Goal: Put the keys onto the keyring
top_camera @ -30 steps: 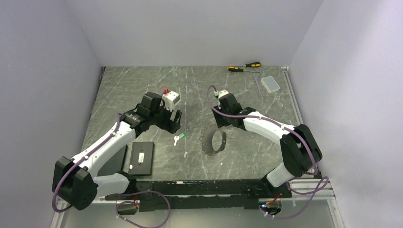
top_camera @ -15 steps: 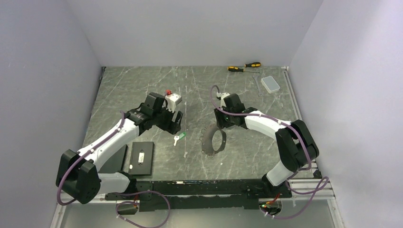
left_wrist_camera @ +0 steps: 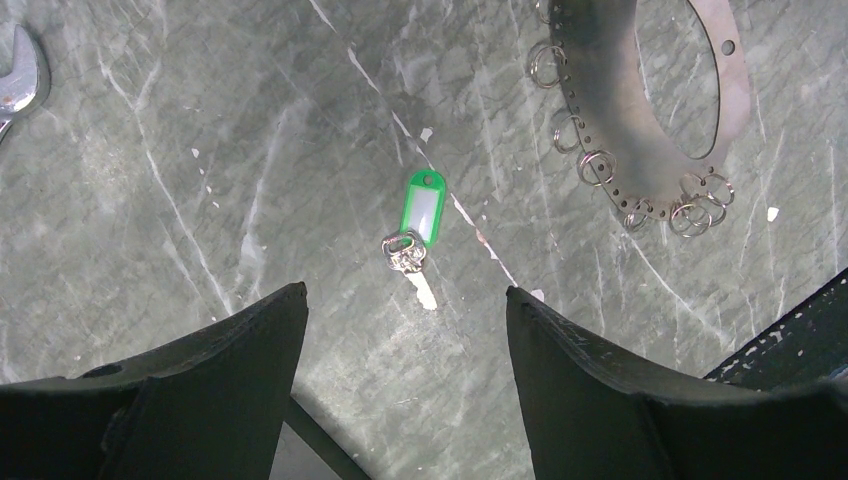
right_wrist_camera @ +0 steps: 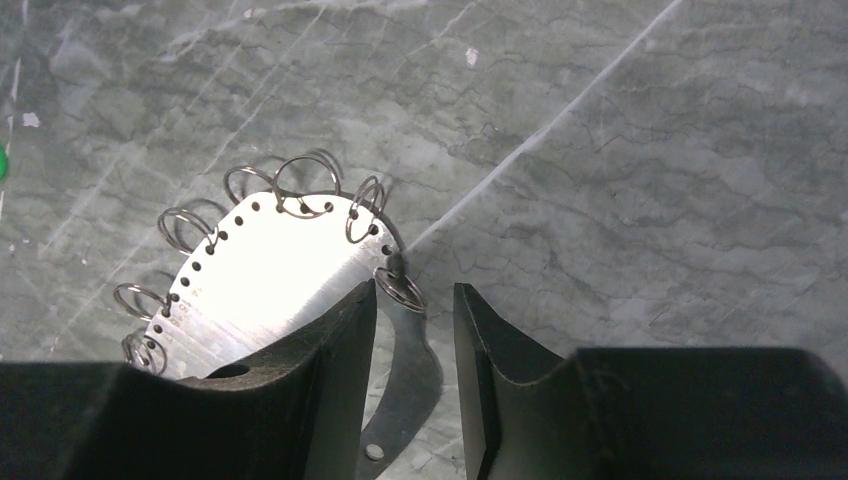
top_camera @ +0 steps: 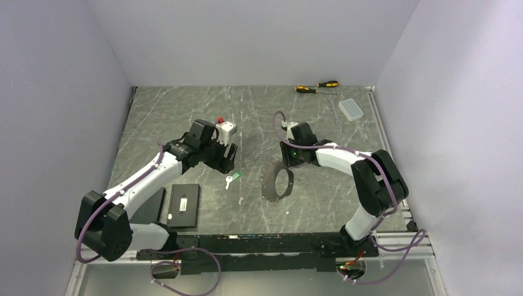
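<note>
- Left gripper, jaws wide, stays over the key, which lies between its fingertips.
- Right gripper is closing on the keyring; picking up the key looks next.

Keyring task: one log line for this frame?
left gripper: open, above key | right gripper: closing on keyring rim | key: on table, not on keyring

No text, brand or number can be read: the white label on the black box is too small, the keys carry an unmarked green tag
</note>
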